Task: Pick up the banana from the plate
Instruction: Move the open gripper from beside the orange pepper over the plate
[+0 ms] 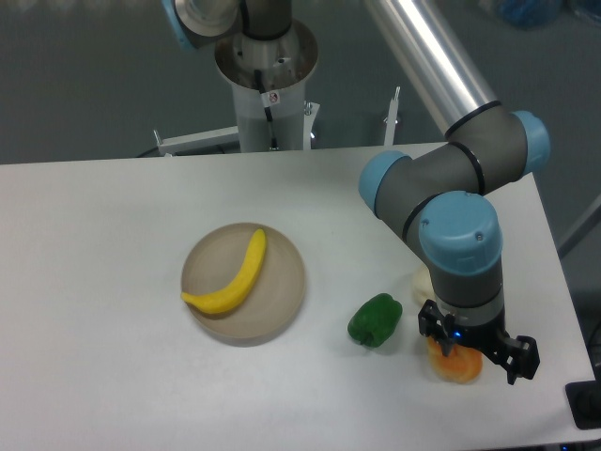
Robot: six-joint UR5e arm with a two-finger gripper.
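The bright yellow banana (235,278) lies curved across the round beige plate (277,301) at the middle of the white table. My gripper (474,362) hangs far to the right of the plate, near the table's front right, directly over a lumpy orange fruit (457,367). The fingers show below the wrist: the jaws are open, but I cannot tell whether they touch the orange fruit. Nothing touches the banana.
A green bell pepper (376,319) lies between the plate and the gripper. A pale object (423,281) peeks out behind the arm's wrist. The arm's base column (268,89) stands at the table's back edge. The table's right edge runs close to the gripper.
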